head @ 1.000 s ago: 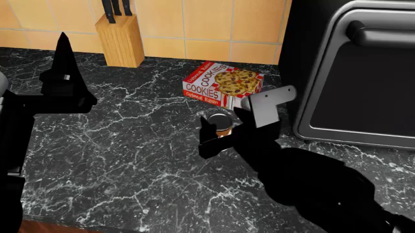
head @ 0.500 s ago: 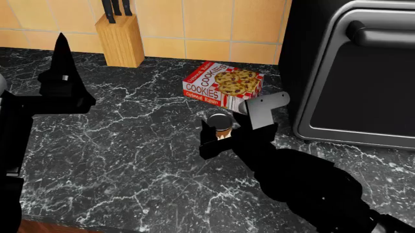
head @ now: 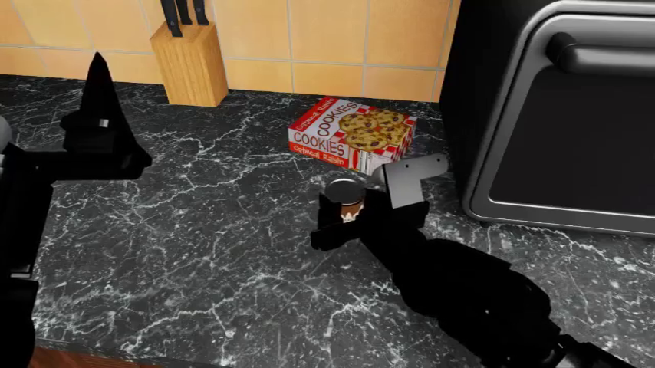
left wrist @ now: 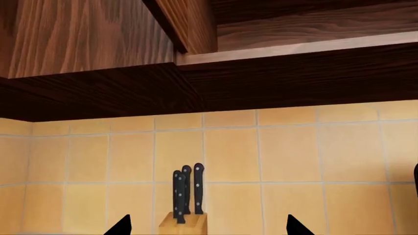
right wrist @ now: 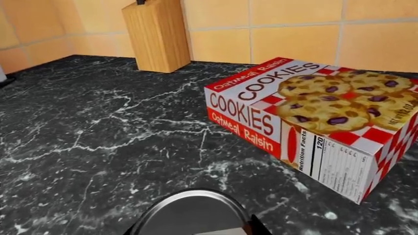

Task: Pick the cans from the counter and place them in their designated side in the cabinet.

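A short can [head: 345, 192] with a grey lid and a brown and white side stands on the black marble counter [head: 205, 230], in front of the cookies box. My right gripper [head: 344, 207] is shut on it, a dark finger on each side. The right wrist view shows only the can's lid [right wrist: 189, 213], filling the gap between my fingertips [right wrist: 259, 228]. My left gripper [head: 97, 77] is raised at the left, pointing up. It is open and empty [left wrist: 207, 231], facing the tiled wall below the dark wood cabinet [left wrist: 98, 44]. The tall red can is out of view.
A red-and-white cookies box [head: 353, 134] [right wrist: 313, 112] lies just behind the can. A wooden knife block [head: 189, 61] [right wrist: 156, 34] [left wrist: 183, 223] stands against the tiles at the back left. A black oven with a grey door [head: 553, 115] fills the right.
My right arm has shifted a little left and down around the can. Its grey bracket has sunk lower. The can's lid stays at nearly the same spot. The left arm has not moved.
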`<state>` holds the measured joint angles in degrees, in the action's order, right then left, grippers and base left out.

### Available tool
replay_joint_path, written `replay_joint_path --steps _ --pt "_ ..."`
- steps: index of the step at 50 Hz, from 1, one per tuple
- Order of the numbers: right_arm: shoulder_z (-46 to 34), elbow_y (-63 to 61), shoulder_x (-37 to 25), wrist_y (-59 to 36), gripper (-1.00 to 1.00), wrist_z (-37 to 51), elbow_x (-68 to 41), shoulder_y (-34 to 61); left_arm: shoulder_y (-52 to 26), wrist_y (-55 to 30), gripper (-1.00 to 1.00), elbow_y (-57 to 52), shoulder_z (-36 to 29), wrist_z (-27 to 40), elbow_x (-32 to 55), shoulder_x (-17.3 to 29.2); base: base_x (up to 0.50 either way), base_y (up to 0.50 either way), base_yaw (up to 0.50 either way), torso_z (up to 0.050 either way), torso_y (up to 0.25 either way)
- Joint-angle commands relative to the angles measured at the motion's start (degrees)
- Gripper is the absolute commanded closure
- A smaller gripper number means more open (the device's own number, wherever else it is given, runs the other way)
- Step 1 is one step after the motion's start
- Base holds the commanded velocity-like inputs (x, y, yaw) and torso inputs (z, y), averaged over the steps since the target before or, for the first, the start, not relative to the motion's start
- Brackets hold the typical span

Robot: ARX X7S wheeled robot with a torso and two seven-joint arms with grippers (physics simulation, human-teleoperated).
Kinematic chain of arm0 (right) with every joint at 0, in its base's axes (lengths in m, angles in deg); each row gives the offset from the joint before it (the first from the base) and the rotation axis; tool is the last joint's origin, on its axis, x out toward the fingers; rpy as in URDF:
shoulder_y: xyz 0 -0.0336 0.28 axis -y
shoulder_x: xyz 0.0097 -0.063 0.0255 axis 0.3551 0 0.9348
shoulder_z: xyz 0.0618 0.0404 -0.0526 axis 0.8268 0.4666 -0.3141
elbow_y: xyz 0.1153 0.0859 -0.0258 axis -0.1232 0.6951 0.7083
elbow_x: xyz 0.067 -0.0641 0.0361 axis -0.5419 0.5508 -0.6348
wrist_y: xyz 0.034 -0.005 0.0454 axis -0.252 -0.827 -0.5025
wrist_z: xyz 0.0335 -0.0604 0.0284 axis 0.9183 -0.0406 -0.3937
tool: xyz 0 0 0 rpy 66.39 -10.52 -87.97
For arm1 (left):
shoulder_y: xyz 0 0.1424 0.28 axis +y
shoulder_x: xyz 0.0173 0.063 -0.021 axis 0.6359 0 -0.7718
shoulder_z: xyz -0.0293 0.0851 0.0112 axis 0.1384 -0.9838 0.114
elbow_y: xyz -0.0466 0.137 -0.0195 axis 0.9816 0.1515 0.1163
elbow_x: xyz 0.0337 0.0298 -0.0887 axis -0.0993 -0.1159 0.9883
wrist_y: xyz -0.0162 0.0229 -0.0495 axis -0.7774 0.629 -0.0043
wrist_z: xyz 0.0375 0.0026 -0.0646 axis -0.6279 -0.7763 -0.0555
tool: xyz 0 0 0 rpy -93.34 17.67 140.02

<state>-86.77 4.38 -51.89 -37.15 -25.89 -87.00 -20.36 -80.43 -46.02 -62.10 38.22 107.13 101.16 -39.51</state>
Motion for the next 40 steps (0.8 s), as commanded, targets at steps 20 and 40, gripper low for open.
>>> replay_joint_path --steps 20,40 --pt "4.7 -21.4 -9.8 -5.6 1.0 10.5 -6.2 4.2 -0.1 0.2 -1.0 -0.2 -0.5 0.5 0.6 0.3 0.0 0.0 0.0 0.0 0.001" --pt "9.1 -32.7 -14.6 -8.8 1.0 16.4 -12.4 10.7 -0.1 0.5 -1.0 -0.6 0.0 1.1 1.5 0.7 0.0 0.0 0.0 0.001 0.001"
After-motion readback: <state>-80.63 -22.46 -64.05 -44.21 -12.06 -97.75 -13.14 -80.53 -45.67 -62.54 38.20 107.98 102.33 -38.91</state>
